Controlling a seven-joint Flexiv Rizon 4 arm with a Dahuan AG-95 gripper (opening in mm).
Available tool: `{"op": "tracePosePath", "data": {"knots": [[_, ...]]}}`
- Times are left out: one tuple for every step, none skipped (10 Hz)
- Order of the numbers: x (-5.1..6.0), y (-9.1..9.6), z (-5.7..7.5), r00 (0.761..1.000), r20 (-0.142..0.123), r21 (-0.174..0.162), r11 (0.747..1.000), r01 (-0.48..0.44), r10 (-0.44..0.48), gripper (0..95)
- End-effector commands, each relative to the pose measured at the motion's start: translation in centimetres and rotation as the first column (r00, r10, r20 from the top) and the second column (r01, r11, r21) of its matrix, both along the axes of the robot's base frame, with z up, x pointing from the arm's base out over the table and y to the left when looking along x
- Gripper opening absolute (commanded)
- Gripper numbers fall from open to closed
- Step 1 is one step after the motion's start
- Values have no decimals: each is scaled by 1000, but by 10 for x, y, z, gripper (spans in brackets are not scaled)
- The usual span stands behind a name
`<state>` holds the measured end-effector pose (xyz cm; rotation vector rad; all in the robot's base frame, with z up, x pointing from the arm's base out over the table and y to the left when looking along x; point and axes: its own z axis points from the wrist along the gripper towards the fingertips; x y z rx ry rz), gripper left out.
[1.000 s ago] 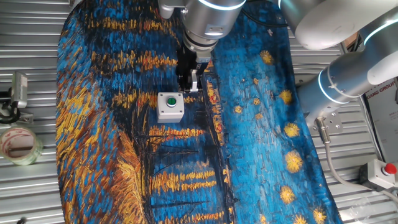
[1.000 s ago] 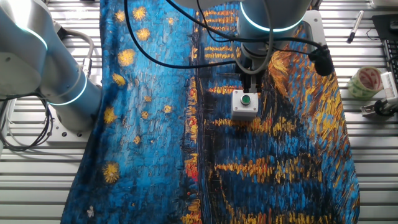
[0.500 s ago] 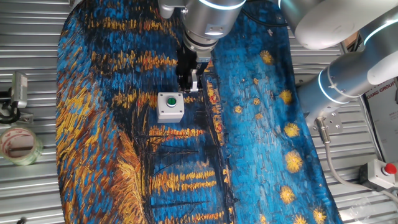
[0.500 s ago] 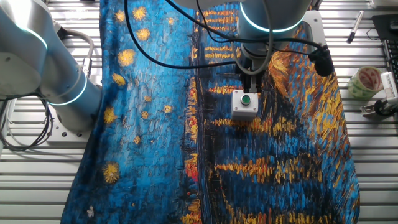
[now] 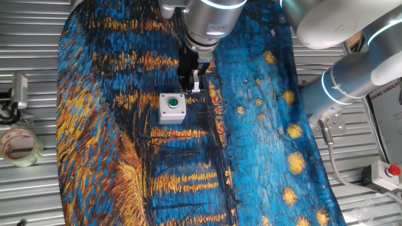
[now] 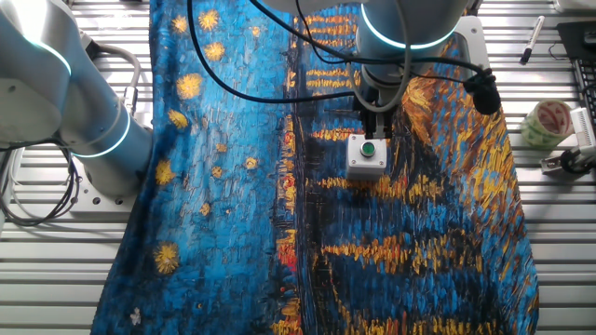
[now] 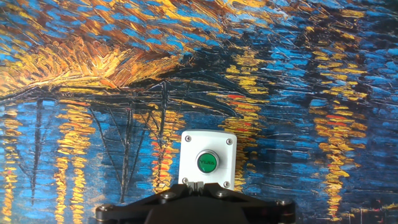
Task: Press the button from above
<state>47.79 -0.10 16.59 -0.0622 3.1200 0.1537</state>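
Note:
The green button (image 5: 171,102) sits in the top of a small white square box (image 5: 179,114) on the painted blue and yellow cloth. It also shows in the other fixed view (image 6: 369,148) and in the hand view (image 7: 206,162). My gripper (image 5: 188,88) hangs above the cloth just beyond the box's far edge, not touching it. In the other fixed view the gripper (image 6: 372,127) is right behind the box (image 6: 363,165). In the hand view the fingertips (image 7: 194,185) meet with no gap, at the near edge of the box (image 7: 189,144). Nothing is held.
A red button on a grey box (image 5: 388,174) stands at the right, off the cloth. A tape roll (image 5: 19,145) lies on the slatted table at the left. The arm's base (image 6: 79,102) stands beside the cloth. A pen (image 6: 529,39) lies at the far corner.

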Motion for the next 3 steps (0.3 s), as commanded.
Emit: {"op": "tracePosePath", "data": {"knots": [[0,0,0,1000,0,2,1000,2,-2,0],[0,0,0,1000,0,2,1000,2,-2,0],[0,0,0,1000,0,4,1000,2,-2,0]]}}
